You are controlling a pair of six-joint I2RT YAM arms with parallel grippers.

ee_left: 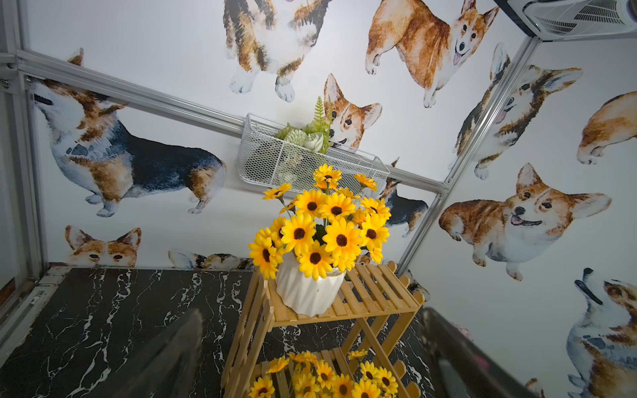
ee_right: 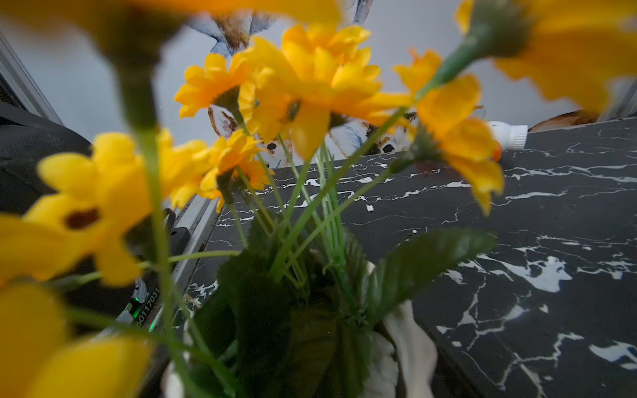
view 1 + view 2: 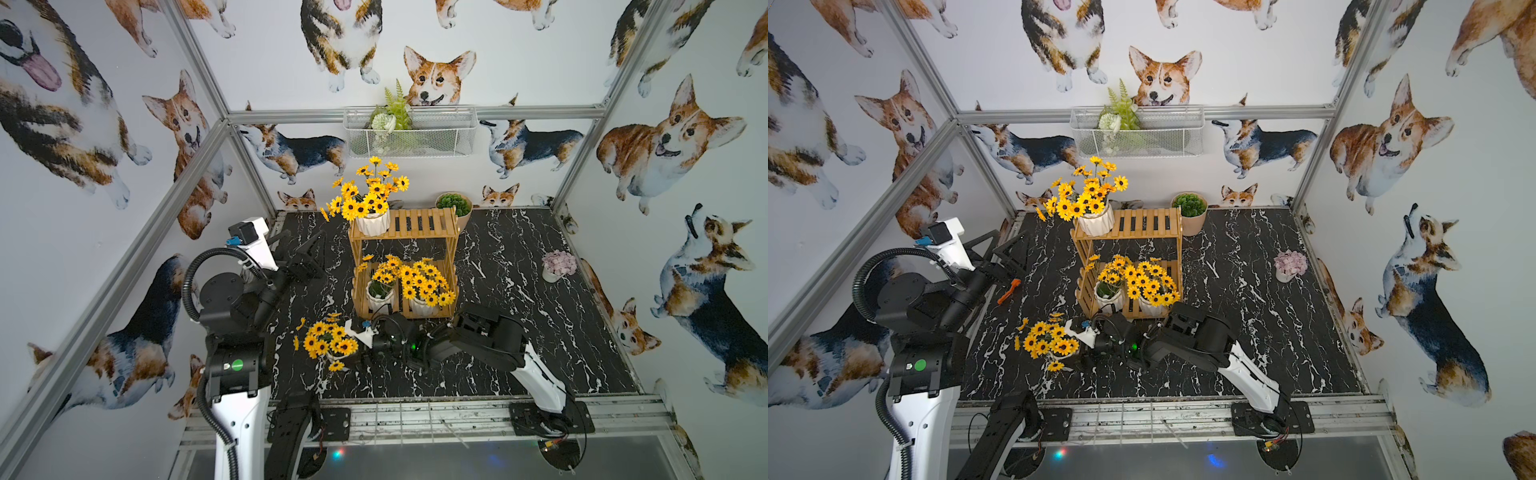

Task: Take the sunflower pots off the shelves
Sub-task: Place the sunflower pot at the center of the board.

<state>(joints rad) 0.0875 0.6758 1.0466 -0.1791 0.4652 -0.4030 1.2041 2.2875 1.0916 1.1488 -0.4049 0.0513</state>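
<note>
Across the black marble tabletop (image 3: 519, 291) I have the left gripper (image 3: 305, 237), spread wide and nearer, facing the top-tier sunflower pot (image 3: 372, 223) straight ahead.

One sunflower pot (image 3: 328, 343) stands on the table (image 3: 519, 353) before the shelves (image 3: 419, 224).
</note>
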